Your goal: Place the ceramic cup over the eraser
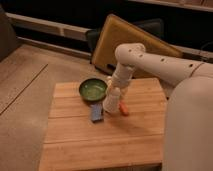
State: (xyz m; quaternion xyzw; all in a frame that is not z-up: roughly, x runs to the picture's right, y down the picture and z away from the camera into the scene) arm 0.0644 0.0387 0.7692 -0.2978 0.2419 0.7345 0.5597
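My gripper (pixel 114 95) hangs from the white arm that reaches in from the right. It points down at the wooden table (pixel 100 145), just right of the green bowl (pixel 93 90). It is shut, a small white tapered shape whose lower end is well above the tabletop. The eraser is hidden; I cannot tell whether it lies under the gripper.
A flat blue block (pixel 96 113) lies just left of and in front of the gripper. A small orange-red piece (pixel 123 108) lies to the gripper's right. A yellow board (pixel 131 37) leans against a dark chair behind the table. My white body (pixel 190 130) fills the right edge.
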